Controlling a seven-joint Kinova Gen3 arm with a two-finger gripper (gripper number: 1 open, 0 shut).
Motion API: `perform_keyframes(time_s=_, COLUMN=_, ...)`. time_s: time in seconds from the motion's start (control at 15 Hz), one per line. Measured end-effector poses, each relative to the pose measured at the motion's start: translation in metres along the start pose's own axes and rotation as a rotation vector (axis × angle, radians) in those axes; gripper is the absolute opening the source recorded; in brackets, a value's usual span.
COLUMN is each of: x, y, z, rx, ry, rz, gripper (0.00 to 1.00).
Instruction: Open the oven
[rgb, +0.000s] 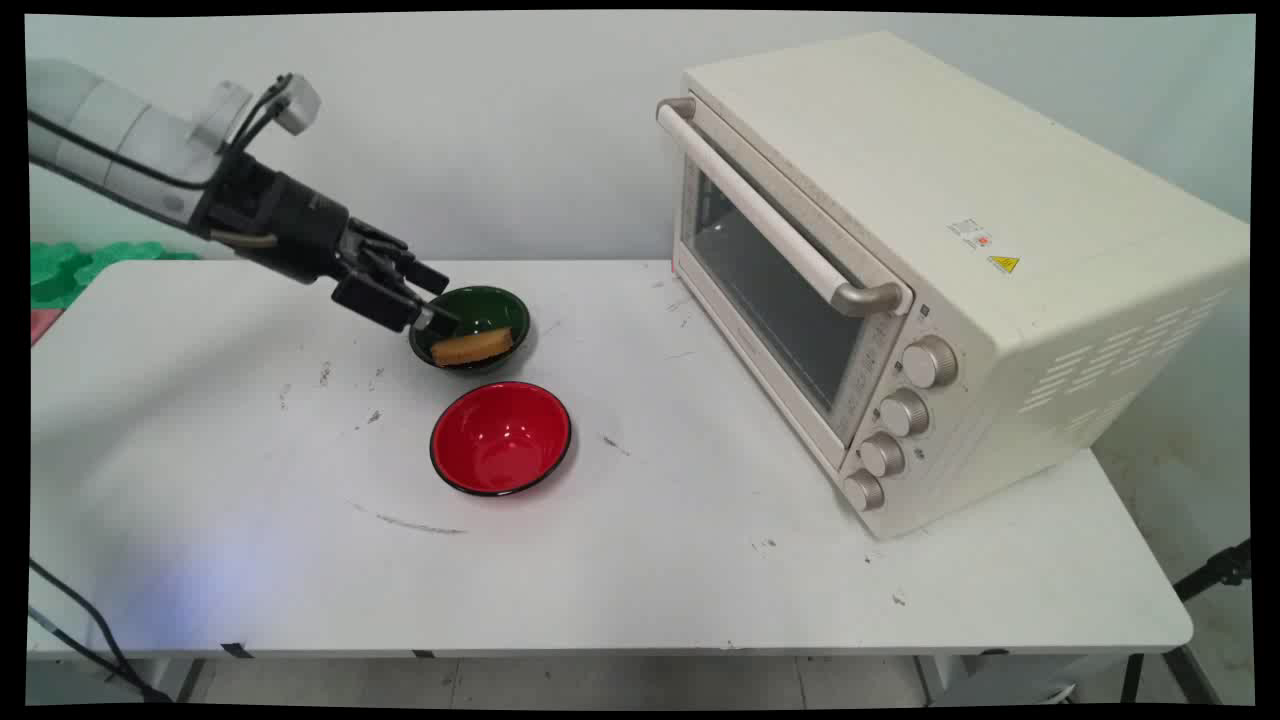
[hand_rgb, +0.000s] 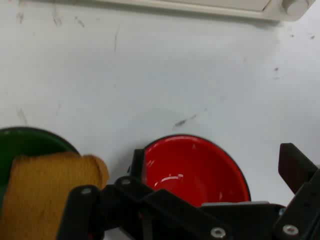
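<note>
At table centre-left, the gripper (rgb: 432, 312) hangs well above the level of the bowls, arm coming in high from the upper left. Fingers stand wide apart, holding nothing: in the hand view 1 finger (hand_rgb: 137, 165) rises by the red bowl's left edge and the other (hand_rgb: 296, 167) sits far to the right, with open space between.

1 piece of golden-brown bread (rgb: 472, 347) lies in the green bowl, leaning on the near wall; the curved inside likely keeps it propped on edge rather than flat. No fingertip touches the bowl rim.

The red bowl (rgb: 500, 437) stands upright and empty, just beside the green bowl on its near side, rims close but apart.

A cream toaster oven (rgb: 930, 270), door shut, occupies the right of the white table (rgb: 250, 480), well apart from both bowls.
</note>
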Motion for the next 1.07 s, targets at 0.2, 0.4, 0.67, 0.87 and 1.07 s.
perform_keyframes(time_s=0.2, x=0.026, y=0.006, z=-0.004, rx=0.005, ry=0.005, rz=0.001, gripper=1.00)
perform_keyframes(time_s=0.4, x=0.063, y=0.012, z=-0.006, rx=0.015, ry=0.010, rz=0.006, gripper=1.00)
perform_keyframes(time_s=0.67, x=0.108, y=0.018, z=-0.005, rx=0.051, ry=0.002, rz=0.044, gripper=1.00)
perform_keyframes(time_s=0.87, x=0.148, y=0.023, z=0.001, rx=0.086, ry=-0.012, rz=0.074, gripper=1.00)
perform_keyframes(time_s=1.07, x=0.185, y=0.026, z=0.012, rx=0.107, ry=-0.012, rz=0.090, gripper=1.00)
